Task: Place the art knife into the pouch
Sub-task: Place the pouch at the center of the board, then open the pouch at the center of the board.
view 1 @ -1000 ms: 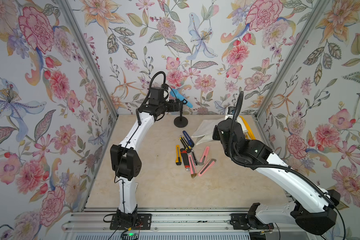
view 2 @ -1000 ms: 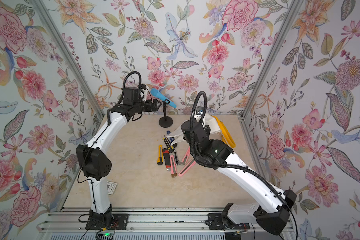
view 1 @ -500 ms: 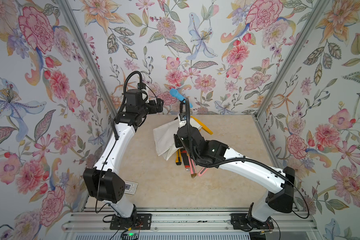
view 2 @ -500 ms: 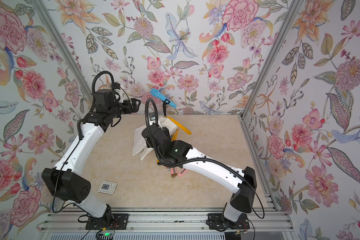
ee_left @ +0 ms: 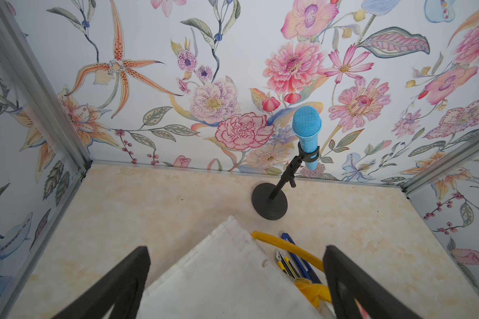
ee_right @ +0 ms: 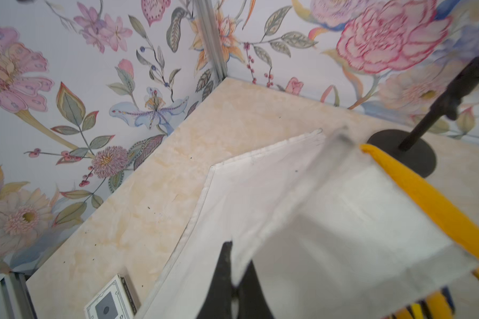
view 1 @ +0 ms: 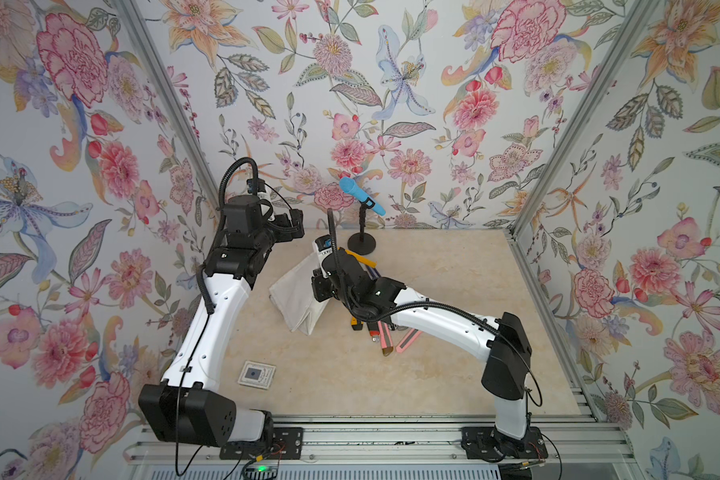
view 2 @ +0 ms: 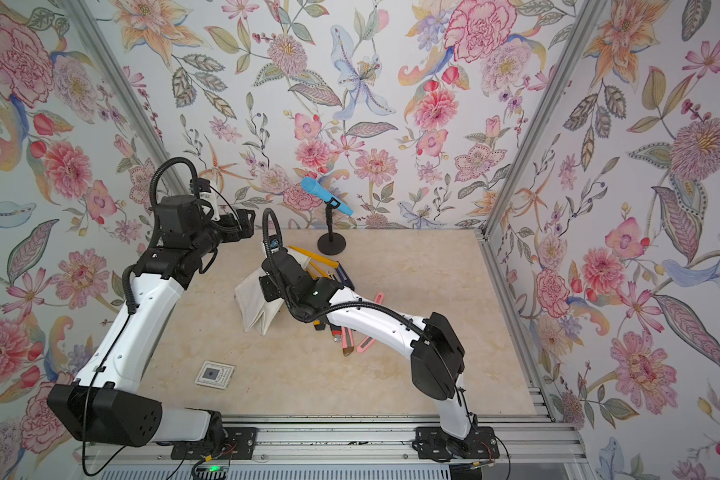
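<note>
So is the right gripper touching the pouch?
Touching. The right wrist view shows the right gripper shut on the edge of the pouch, with cloth pinched between its fingers.

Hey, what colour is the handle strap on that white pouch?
Yellow. The strap runs along the pouch edge, clearest in the right wrist view.

The right gripper (ee_right: 237,265) has dragged the pouch (view 1: 298,297) leftward past the knives (view 1: 386,337). The left gripper (view 1: 294,224) has pulled back from the microphone (view 1: 360,195)
</note>
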Tool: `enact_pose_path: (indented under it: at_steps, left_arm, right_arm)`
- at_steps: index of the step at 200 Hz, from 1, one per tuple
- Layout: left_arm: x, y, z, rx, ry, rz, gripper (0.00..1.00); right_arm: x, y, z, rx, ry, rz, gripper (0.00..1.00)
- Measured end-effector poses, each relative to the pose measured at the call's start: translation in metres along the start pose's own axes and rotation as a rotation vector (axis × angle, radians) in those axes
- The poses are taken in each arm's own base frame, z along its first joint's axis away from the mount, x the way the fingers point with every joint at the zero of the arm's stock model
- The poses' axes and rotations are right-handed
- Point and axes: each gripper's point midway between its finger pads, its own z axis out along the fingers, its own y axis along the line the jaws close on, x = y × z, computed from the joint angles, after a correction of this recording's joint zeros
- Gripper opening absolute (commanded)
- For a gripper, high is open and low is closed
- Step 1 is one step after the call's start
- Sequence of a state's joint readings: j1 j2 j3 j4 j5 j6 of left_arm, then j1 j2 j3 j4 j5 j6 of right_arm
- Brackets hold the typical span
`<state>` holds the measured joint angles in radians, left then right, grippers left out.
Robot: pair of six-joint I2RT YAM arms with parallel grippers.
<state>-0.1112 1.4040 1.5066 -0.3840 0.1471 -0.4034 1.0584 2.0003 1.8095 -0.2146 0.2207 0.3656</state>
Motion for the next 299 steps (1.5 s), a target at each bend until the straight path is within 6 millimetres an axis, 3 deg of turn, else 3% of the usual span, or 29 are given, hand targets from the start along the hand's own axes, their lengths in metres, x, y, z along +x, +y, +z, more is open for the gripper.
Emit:
enact_pose_path:
  at_steps: [24,61,92,107,133,151,186,208,249,269,299]
  left_arm:
    - [0.019,0.007,0.005,-0.029,0.052,0.002,0.99]
    - [0.047,0.018,0.021,-0.069,0.140,0.010,0.98]
    - [0.080,0.031,0.035,-0.123,0.246,0.011,0.97]
    - [0.094,0.037,0.038,-0.150,0.296,0.007,0.97]
    - [0.116,0.046,0.035,-0.195,0.374,-0.013,0.96]
    - [0.131,0.053,0.030,-0.234,0.424,-0.027,0.96]
    - [0.173,0.066,0.021,-0.300,0.546,-0.072,0.94]
    - [0.197,0.071,0.033,-0.332,0.617,-0.118,0.92]
    - [0.268,0.079,0.054,-0.399,0.828,-0.236,0.89]
    - [0.274,0.079,0.061,-0.429,0.860,-0.290,0.89]
    - [0.259,0.073,0.080,-0.432,0.845,-0.358,0.90]
  right_arm:
    - [0.038,0.003,0.022,-0.068,0.106,0.044,0.00]
    - [0.059,0.022,0.025,-0.218,0.209,0.088,0.04]
    - [0.084,0.031,0.021,-0.313,0.328,0.090,0.21]
    - [0.096,0.030,0.017,-0.332,0.391,0.092,0.39]
    - [0.109,0.023,0.014,-0.345,0.443,0.091,0.46]
    - [0.118,0.005,0.015,-0.314,0.473,0.109,0.45]
    - [0.110,-0.047,0.023,-0.221,0.466,0.163,0.46]
    - [0.098,-0.075,0.025,-0.186,0.440,0.189,0.48]
    - [0.088,-0.101,0.026,-0.162,0.417,0.187,0.49]
    - [0.081,-0.105,0.026,-0.178,0.402,0.178,0.52]
    - [0.075,-0.104,0.034,-0.229,0.383,0.161,0.55]
